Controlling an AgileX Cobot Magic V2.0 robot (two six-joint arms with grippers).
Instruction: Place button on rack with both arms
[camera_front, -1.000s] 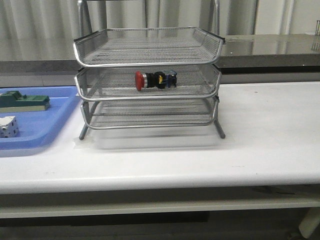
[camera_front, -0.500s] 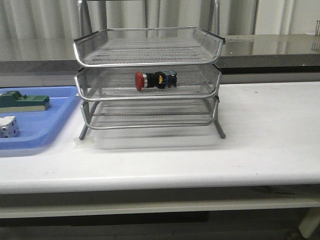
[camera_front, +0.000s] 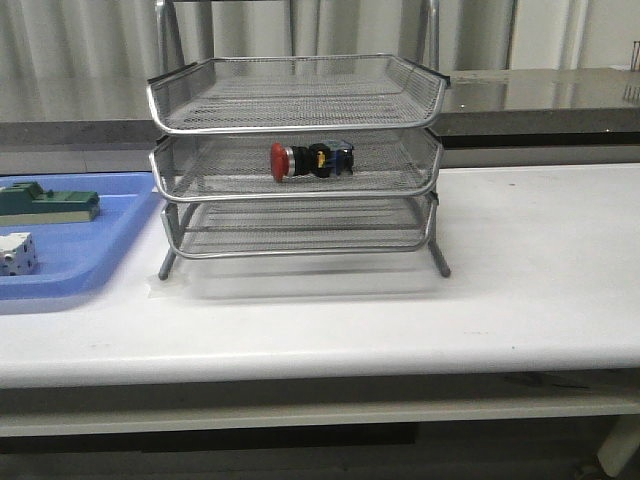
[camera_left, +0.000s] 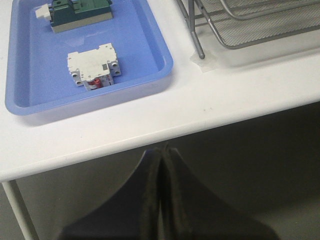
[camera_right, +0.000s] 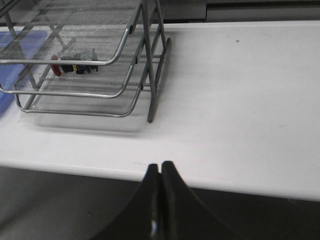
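The button (camera_front: 311, 160), with red head, silver collar and black body, lies on its side in the middle tier of the silver wire-mesh rack (camera_front: 296, 100). It also shows in the right wrist view (camera_right: 73, 66), inside the rack (camera_right: 125, 50). My left gripper (camera_left: 161, 150) is shut and empty, out past the table's front edge near the blue tray. My right gripper (camera_right: 161, 167) is shut and empty, at the table's front edge, right of the rack. Neither arm shows in the front view.
A flat blue plastic tray (camera_front: 95, 255) lies left of the rack, holding a green block (camera_front: 48, 203) and a white cube (camera_front: 17, 253). In the left wrist view the tray (camera_left: 150, 45) holds the green block (camera_left: 80, 12) and a white block (camera_left: 95, 66).
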